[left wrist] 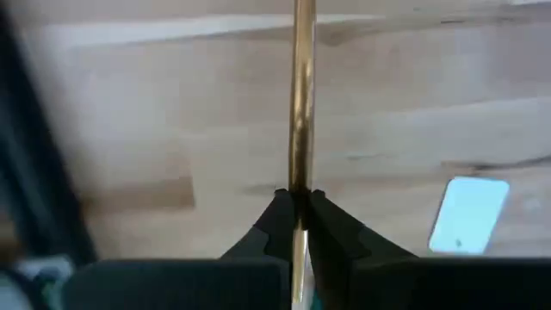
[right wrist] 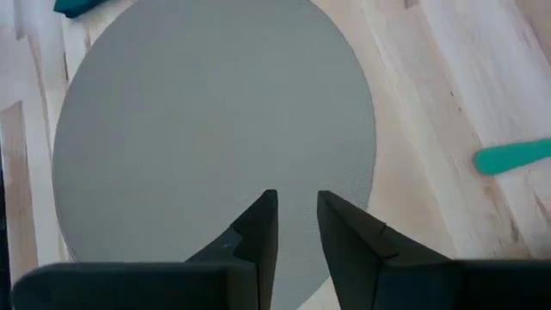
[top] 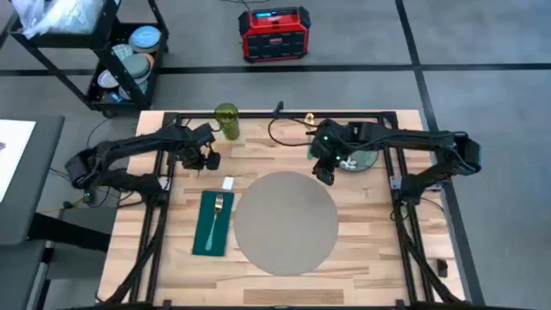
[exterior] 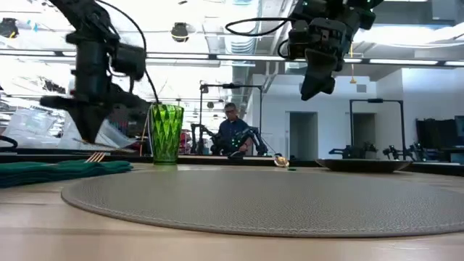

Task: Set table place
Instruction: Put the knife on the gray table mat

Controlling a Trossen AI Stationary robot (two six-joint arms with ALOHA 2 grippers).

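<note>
Left wrist view: left gripper (left wrist: 294, 200) clenched on a slim gold utensil handle (left wrist: 301, 103), the two dark fingertips (left wrist: 277, 215) pinching it from both sides. Handle runs straight away from the fingers over bare wood planks; which utensil it is cannot be told. Small pale blue-white card (left wrist: 469, 213) lies flat on the wood just to one side.

High view: left gripper (top: 209, 160) sits over the table's (top: 370, 250) far-left part, above the card (top: 227, 182) and near the far end of a dark green cloth (top: 207, 241). A gold fork (top: 216, 220) lies lengthwise on that cloth. A green glass (top: 226, 121) stands upright near the far edge, just beyond the left wrist.

Right wrist view: right gripper (right wrist: 297, 215) released, fingers parted with a narrow gap, nothing between them. It looks down on the round grey-beige mat (right wrist: 207, 129), the place. A teal object (right wrist: 512, 157) lies on the wood off to one side of the mat; too little shows to name it.

High view: right gripper (top: 323, 175) hovers at the mat's (top: 286, 222) far-right rim. Mat lies flat at table centre, nothing on it, cloth just beside it on the left arm's side. Behind the right wrist a dark plate (top: 362, 161) rests on the wood, partly hidden by the arm.

Low view: both grippers are raised clear of the tabletop. Glass (exterior: 166, 133) upright beyond the mat (exterior: 275, 199); plate (exterior: 362, 164) low at far right. A seated person (exterior: 232, 130) shows in the room behind.
</note>
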